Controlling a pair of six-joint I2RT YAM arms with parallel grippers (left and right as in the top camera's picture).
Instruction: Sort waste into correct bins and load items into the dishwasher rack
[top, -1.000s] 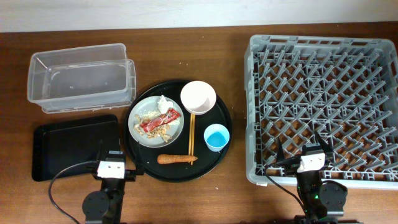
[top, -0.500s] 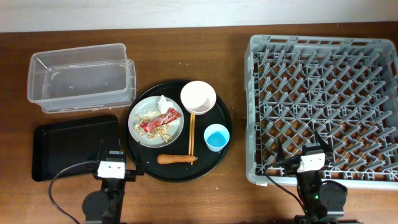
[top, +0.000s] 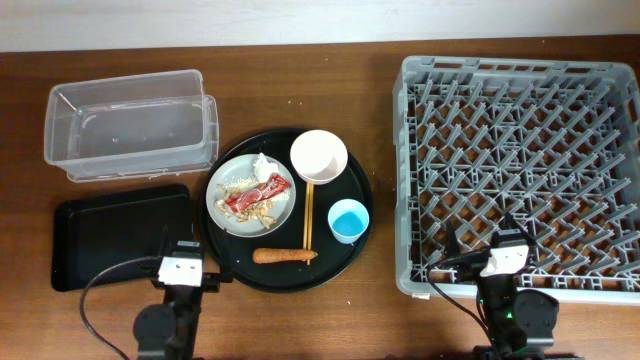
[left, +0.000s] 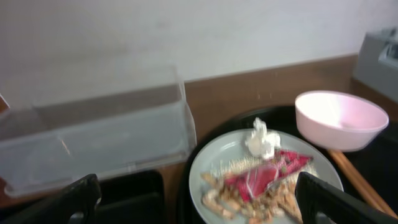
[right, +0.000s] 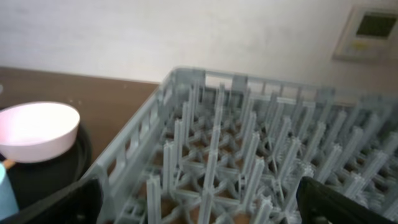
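A grey-white plate (top: 228, 212) on the round black tray holds a red wrapper (top: 257, 193), white tissue (top: 264, 166) and beige scraps (top: 240, 184). A white bowl (top: 319, 156), a blue cup (top: 348, 220), chopsticks (top: 308, 215) and a carrot piece (top: 285, 256) lie on the same tray. The clear tub (top: 130, 125) and the shallow black tray (top: 120, 235) are at the left. The grey rack (top: 520, 165) is at the right. My left gripper (top: 188, 250) is open and empty, low before the plate (left: 205, 165). My right gripper (top: 485, 238) is open and empty over the rack's near edge (right: 211, 155).
The large round black tray (top: 340, 255) sits mid-table between the bins and the rack. Cables run from both wrists near the table's front edge. In the right wrist view the bowl (right: 37, 130) shows left of the rack wall.
The right wrist has stayed in place. Nothing on the table has moved.
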